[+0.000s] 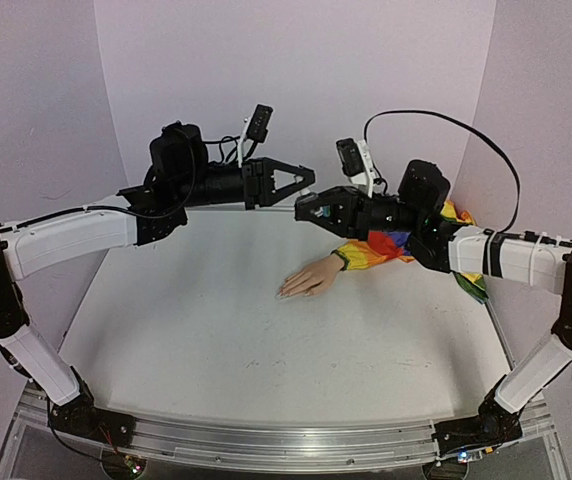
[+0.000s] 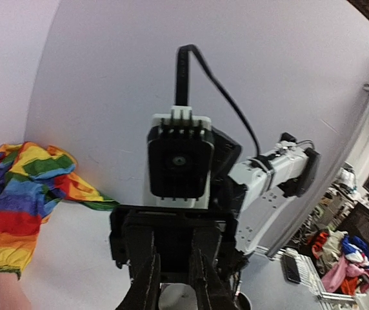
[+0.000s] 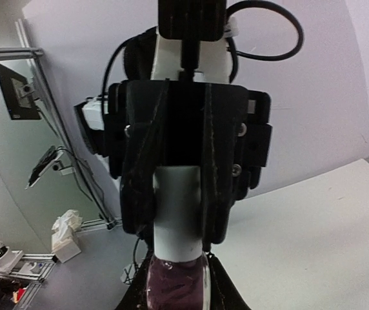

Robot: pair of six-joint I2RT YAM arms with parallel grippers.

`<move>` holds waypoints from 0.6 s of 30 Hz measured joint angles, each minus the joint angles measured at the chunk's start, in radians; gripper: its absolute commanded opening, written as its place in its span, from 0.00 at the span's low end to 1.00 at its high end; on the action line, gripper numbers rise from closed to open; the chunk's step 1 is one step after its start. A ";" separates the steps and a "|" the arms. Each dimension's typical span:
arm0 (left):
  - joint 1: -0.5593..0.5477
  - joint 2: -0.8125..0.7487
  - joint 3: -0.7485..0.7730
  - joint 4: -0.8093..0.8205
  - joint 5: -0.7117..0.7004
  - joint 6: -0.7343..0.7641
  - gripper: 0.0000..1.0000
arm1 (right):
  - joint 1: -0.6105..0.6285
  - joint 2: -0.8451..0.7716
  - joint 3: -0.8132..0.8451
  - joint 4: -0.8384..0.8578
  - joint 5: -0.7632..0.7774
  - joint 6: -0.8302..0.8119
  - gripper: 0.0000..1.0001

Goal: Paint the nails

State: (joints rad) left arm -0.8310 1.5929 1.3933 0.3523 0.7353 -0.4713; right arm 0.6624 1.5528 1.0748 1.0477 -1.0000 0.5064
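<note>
The nails tip the mannequin hand, which lies on the table. Expect small, rigid, slick surfaces: brush lightly, never grip (the hand likely slides). The right gripper clamps the polish bottle; the left gripper clamps its white cap.

Soft, even light; wrist views warp at edges, the left hand perhaps blurred.

Both arms reach over the white table, with the left gripper and the right gripper almost tip to tip above its far middle. Below them the mannequin hand lies flat, nails pointing left. Its rainbow sleeve runs under the right arm.
</note>
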 measured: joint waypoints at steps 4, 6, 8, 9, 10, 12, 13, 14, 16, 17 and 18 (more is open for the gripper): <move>-0.001 0.000 0.000 -0.085 -0.178 0.071 0.00 | 0.007 -0.002 0.003 -0.134 0.206 -0.141 0.00; -0.010 0.006 0.006 -0.143 -0.330 0.108 0.00 | 0.044 -0.003 0.015 -0.216 0.415 -0.240 0.00; -0.021 0.023 0.031 -0.183 -0.456 0.120 0.00 | 0.113 0.000 0.023 -0.256 0.718 -0.357 0.00; -0.029 0.034 0.050 -0.204 -0.515 0.122 0.00 | 0.146 0.008 0.027 -0.256 0.862 -0.417 0.00; -0.037 0.049 0.074 -0.224 -0.569 0.121 0.00 | 0.175 0.024 0.037 -0.250 0.992 -0.474 0.00; -0.042 0.085 0.125 -0.255 -0.650 0.112 0.00 | 0.210 0.069 0.074 -0.233 1.187 -0.561 0.00; -0.042 0.103 0.147 -0.266 -0.678 0.104 0.01 | 0.220 0.097 0.099 -0.226 1.265 -0.597 0.00; -0.042 0.125 0.176 -0.283 -0.704 0.095 0.02 | 0.225 0.122 0.118 -0.218 1.324 -0.625 0.00; -0.041 0.163 0.217 -0.306 -0.738 0.079 0.09 | 0.228 0.152 0.135 -0.209 1.397 -0.666 0.00; -0.041 0.177 0.230 -0.318 -0.743 0.075 0.16 | 0.228 0.157 0.135 -0.213 1.415 -0.678 0.00; -0.041 0.182 0.234 -0.322 -0.746 0.074 0.24 | 0.227 0.158 0.135 -0.219 1.421 -0.683 0.00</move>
State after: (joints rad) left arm -0.8722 1.7752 1.6276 0.0307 -0.0109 -0.3977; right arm 0.8898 1.7107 1.2098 0.8284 0.4210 -0.1764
